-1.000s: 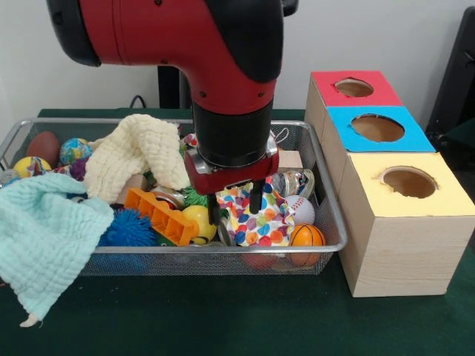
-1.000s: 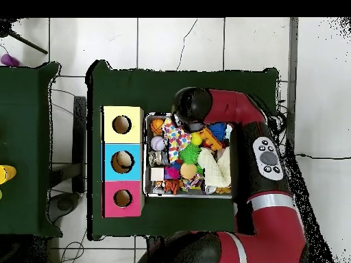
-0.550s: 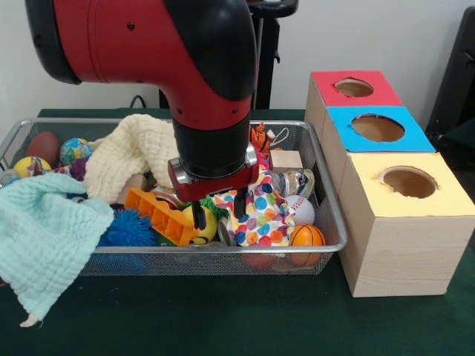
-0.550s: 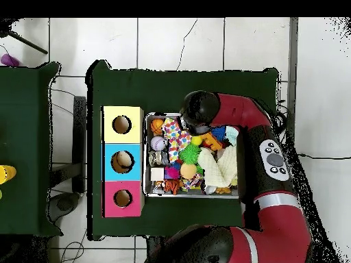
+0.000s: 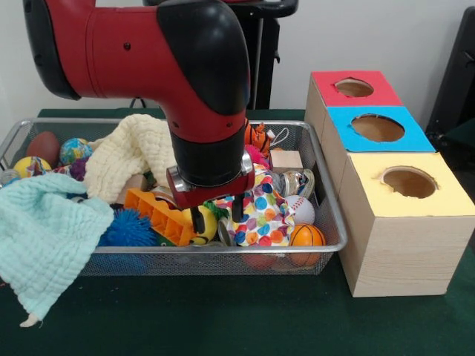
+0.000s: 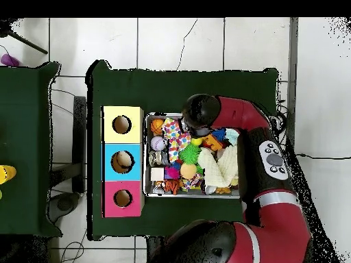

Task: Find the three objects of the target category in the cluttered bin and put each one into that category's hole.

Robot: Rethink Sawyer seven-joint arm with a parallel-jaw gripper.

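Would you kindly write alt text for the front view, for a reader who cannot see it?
A red and black robot arm lowers its open claw over a yellow ball in a wire bin cluttered with toys and cloths. Beside the bin stand red, blue and yellow boxes with holes.

Dark green table cover [image 5: 223,319] under everything. White tiled floor [image 6: 178,41] around table. Second green-covered table [image 6: 24,144] at floor's left side, small purple object [image 6: 8,59] near its upper corner.
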